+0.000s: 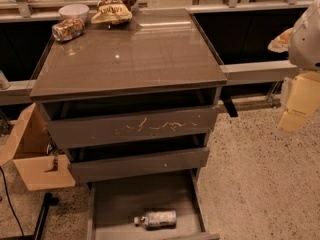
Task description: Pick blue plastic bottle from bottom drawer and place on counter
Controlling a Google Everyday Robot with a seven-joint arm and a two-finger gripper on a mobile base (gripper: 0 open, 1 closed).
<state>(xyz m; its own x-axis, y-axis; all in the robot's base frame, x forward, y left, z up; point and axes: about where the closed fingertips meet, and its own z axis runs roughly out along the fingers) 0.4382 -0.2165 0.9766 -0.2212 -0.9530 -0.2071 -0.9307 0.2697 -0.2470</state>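
The blue plastic bottle [156,219] lies on its side on the floor of the open bottom drawer [125,199], near the drawer's front, with its white cap pointing left. The counter [135,59] is the glossy grey-brown top of the cabinet. My gripper [297,104] hangs at the right edge of the view, beside the cabinet and higher than its top. It is well above and to the right of the bottle and holds nothing that I can see.
A shiny can [68,29], a white bowl [73,11] and a chip bag [114,6] sit at the back of the counter. The scratched top drawer [135,126] and middle drawer [140,164] stand slightly out. An open cardboard box [30,154] is on the floor to the left.
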